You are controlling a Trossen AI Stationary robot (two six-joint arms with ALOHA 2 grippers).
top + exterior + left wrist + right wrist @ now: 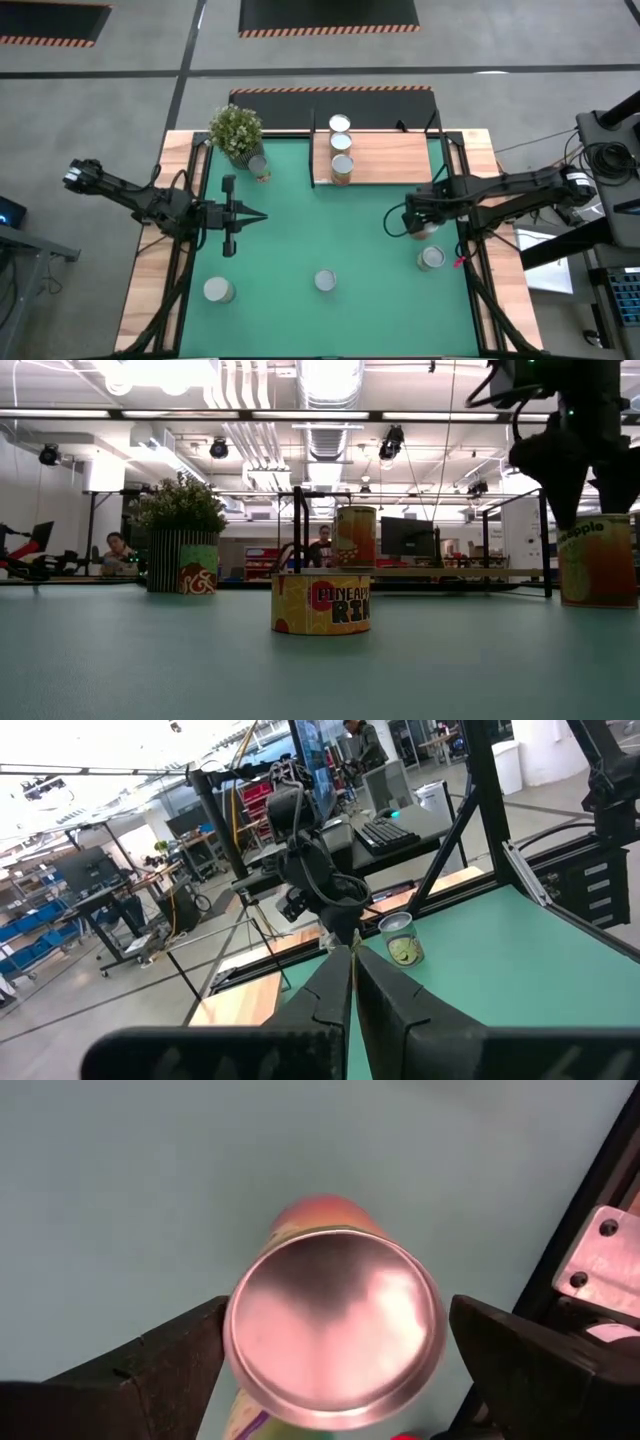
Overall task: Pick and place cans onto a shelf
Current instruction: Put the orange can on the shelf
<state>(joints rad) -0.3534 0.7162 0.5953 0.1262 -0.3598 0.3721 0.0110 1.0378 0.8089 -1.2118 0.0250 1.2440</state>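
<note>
On the green mat, right side, the right gripper hangs over a can, fingers spread wide either side of its top, not pinching.

Open mat in the middle, clutter around the edges.

You have bare green mat across the frame's centre. The shelf at upper centre has 3 cans along its left edge, its right part bare. A plant and can block the upper left; 3 cans dot the lower strip.
</note>
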